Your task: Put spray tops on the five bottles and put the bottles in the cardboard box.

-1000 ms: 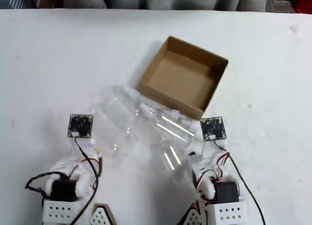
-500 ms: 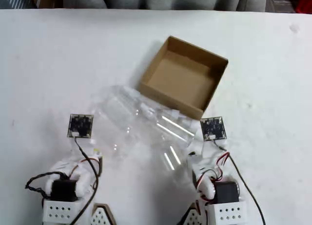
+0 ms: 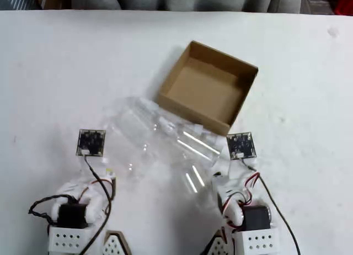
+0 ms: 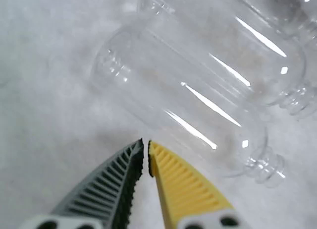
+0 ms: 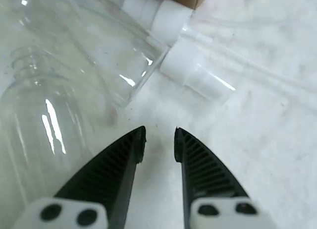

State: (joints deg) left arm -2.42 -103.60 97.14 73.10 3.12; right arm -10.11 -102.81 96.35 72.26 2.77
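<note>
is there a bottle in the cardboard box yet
No, the cardboard box shows a bare brown floor, and the clear bottles lie on the table outside it.

Bright light, glare streaks on bottles [image 4: 190,97]

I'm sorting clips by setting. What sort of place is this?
Likely a robotics lab bench: left arm and right arm side by side at a white table, with clear bottles and a cardboard box laid out before them.
</note>
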